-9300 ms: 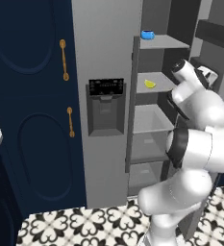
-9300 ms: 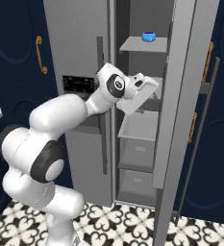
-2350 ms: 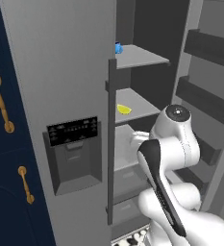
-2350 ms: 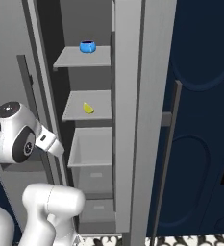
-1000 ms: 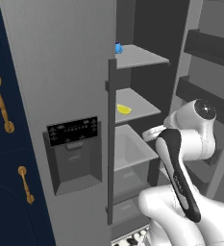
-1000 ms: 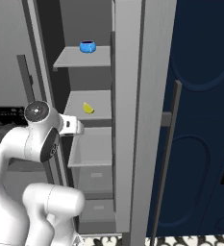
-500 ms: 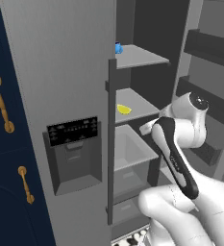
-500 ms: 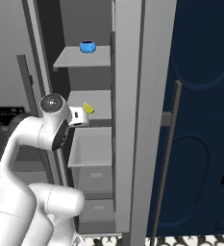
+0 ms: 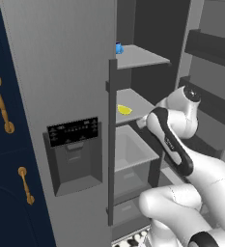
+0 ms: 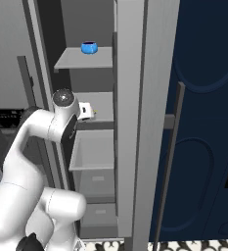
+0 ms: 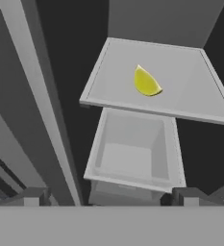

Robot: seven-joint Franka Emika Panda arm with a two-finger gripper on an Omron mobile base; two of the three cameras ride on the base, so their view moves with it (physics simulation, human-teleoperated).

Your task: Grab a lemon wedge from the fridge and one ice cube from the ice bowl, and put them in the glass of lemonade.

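Fridge (image 9: 61, 72) open, arm reaching for the shelf (image 11: 180, 91) where the lemon wedge (image 11: 146, 81) lies.

We see our gripper (image 11: 108, 194) with jaws spread wide and empty, in front of the shelf edge and above the open drawer (image 11: 132, 153). We judge that a low approach could hit the shelf lip, or push the wedge toward the back wall. Room is narrow: door edge on one side, upper shelf with a small blue object (image 10: 89, 47) above.

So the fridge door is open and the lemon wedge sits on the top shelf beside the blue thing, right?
Not quite. The fridge is open, but the lemon wedge lies alone on the shelf below; the blue thing has the top shelf, as the right base view shows.
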